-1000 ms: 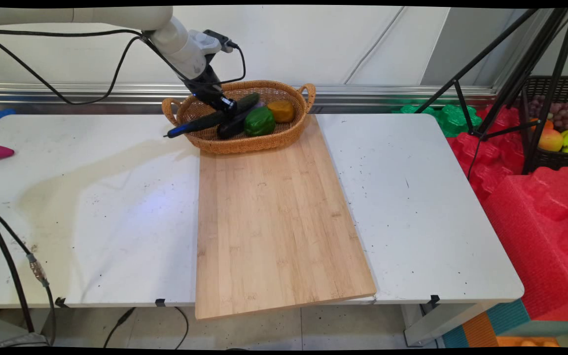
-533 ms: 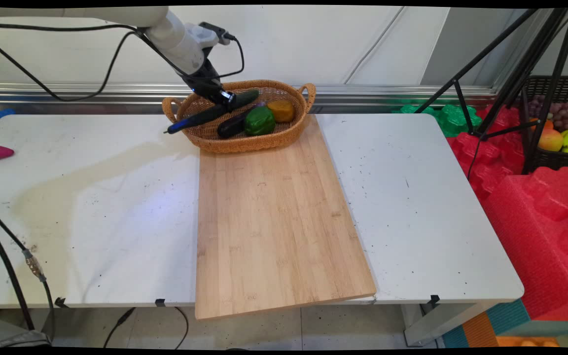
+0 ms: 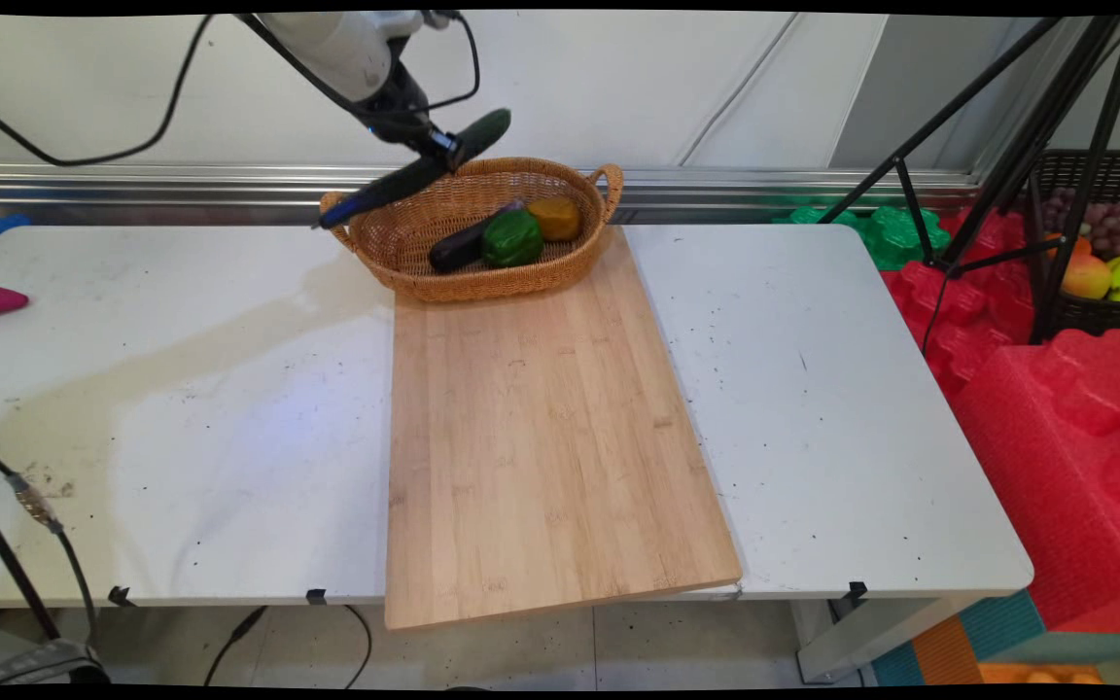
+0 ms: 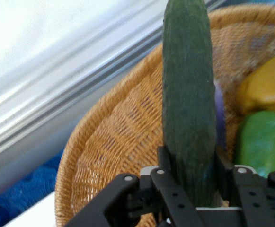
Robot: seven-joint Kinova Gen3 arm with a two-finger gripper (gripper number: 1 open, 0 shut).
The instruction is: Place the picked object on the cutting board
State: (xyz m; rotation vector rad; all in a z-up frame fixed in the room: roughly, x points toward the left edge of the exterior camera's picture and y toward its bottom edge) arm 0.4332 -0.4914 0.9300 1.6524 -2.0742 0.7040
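Hand view: end effector (image 4: 191, 182) grips cucumber (image 4: 188, 94) above basket (image 4: 113, 146).

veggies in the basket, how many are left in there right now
3 in the basket: a dark eggplant at the left, a green pepper in the middle, a yellow pepper at the right. The cucumber is above it, in the tool. None looks hidden.

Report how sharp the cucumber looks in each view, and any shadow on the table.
Hand view: the cucumber in the gripper shows crisp skin texture; the wicker basket behind is softer, and the wall is washed out. Main view: the cucumber is small but clear, and a broad faint shadow crosses the table.
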